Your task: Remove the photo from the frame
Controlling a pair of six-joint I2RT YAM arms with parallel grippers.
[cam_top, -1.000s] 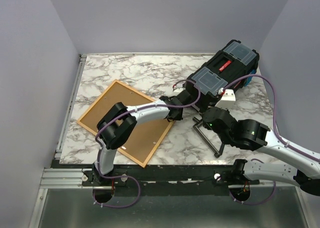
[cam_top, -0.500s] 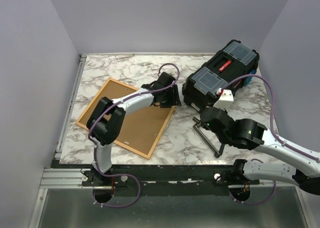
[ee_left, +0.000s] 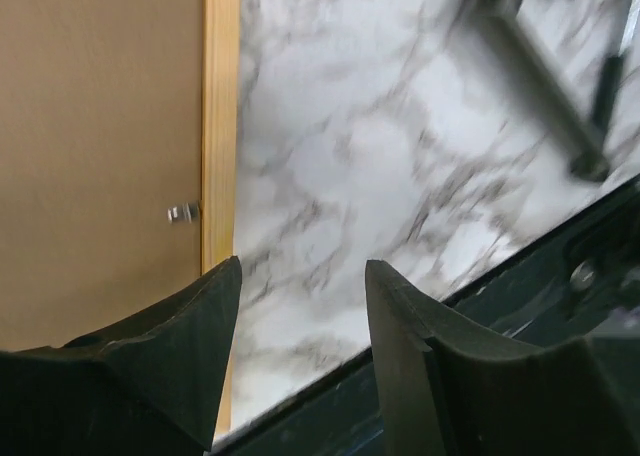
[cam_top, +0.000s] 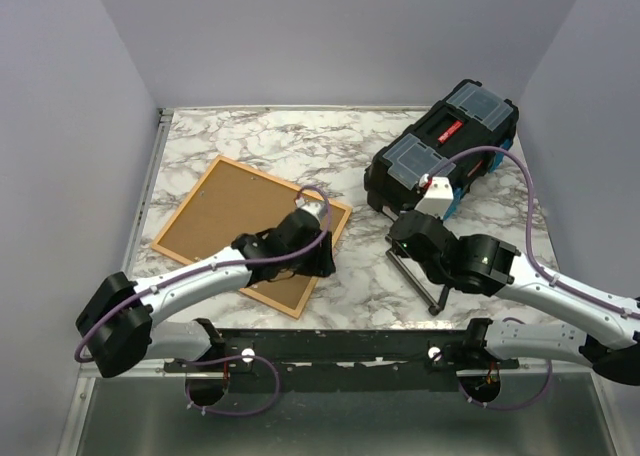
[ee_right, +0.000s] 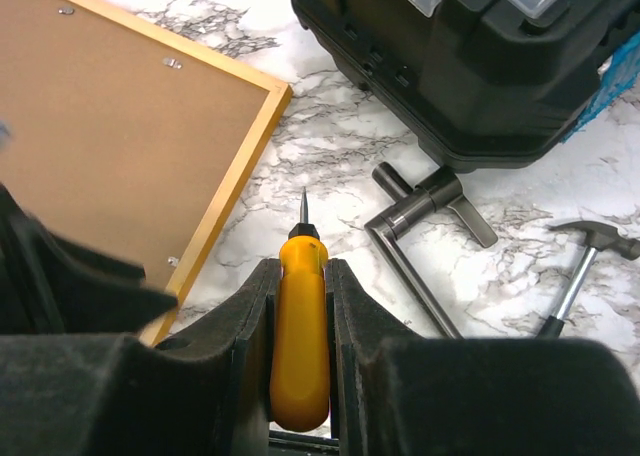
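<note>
The frame (cam_top: 337, 217) lies face down on the marble table, its light wood border (ee_left: 220, 126) around a brown backing board (ee_left: 100, 126). The photo's picture side is hidden. A small metal clip (ee_left: 183, 213) sits at the border. My left gripper (cam_top: 322, 261) hovers over the frame's near right edge, open (ee_left: 300, 276), with nothing between its fingers. My right gripper (cam_top: 405, 234) is to the right of the frame and is shut (ee_right: 300, 266) on an orange-handled screwdriver (ee_right: 300, 326), whose tip points at the bare marble beside the frame's corner (ee_right: 275, 94).
A black toolbox (cam_top: 440, 156) stands at the back right (ee_right: 470, 66). A dark T-handle tool (cam_top: 415, 271) and a hammer (ee_right: 590, 246) lie on the marble right of the frame. The table's near edge and a black rail (ee_left: 520, 276) are close under the left gripper.
My left arm has swung from the toolbox side back to the frame's near right edge, and its jaws have opened. The right gripper has shifted slightly toward the frame, still holding the screwdriver.
</note>
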